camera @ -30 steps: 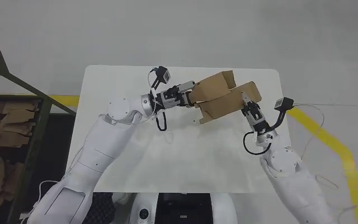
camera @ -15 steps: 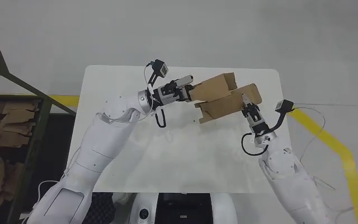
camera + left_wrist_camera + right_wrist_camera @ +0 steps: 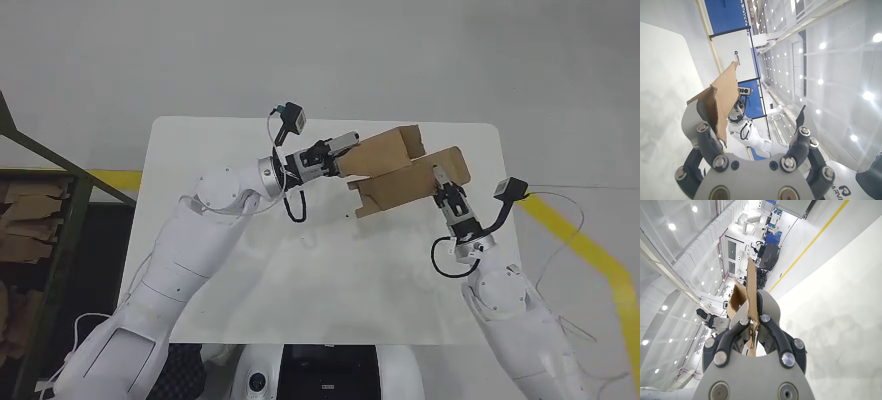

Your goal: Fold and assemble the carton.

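White tabletop (image 3: 300, 290) under both arms, and on the nearer right side the right gripper (image 3: 441, 182) has its fingers pinched tight on the edge of the brown carton (image 3: 395, 165), held up over the tabletop's far right part; farther back, at the carton's left end, the left gripper (image 3: 343, 150) has fingers spread wide, one pressed against a flap

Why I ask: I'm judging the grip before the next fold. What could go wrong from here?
The left gripper is open, with the carton only resting against one of its fingers, so it could slip off that side. The right gripper pinches just a thin edge, which may tear or bend under the carton's weight.
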You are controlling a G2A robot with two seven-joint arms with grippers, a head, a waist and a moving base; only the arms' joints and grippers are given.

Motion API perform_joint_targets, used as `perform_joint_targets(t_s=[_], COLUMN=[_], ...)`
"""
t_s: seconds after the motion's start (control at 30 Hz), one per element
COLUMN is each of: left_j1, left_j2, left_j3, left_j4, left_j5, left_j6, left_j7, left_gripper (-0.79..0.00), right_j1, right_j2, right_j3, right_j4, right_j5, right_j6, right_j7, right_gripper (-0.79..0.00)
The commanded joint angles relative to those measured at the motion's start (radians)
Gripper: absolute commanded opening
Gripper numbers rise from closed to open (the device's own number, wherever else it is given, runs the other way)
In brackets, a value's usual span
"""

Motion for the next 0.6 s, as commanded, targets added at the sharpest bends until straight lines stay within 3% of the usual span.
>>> perform_joint_targets(t_s=[0.0,0.33,0.47,0.57], left_j1=[-0.002,-0.020,-0.030,-0.033], left_j2=[-0.001,-0.007,-0.010,-0.012], left_j3=[0.000,0.020,0.025,0.027], left_j4=[0.003,0.034,0.049,0.055], left_j5=[0.011,0.048,0.052,0.054], left_j6=[0.000,0.021,0.026,0.029], left_j7=[0.007,-0.006,-0.009,-0.011], left_gripper=[-0.486,-0.659,-0.785,-0.785], right_j1=[-0.001,-0.002,-0.009,-0.014], right_j2=[-0.002,-0.011,-0.015,-0.017], right_j3=[0.003,0.026,0.037,0.043], right_j4=[0.000,-0.006,-0.016,-0.022], right_j5=[0.000,-0.012,-0.016,-0.017], right_j6=[0.001,0.003,0.003,0.006], right_j7=[0.003,0.010,0.008,0.009], right_gripper=[-0.785,-0.785,-0.785,-0.785])
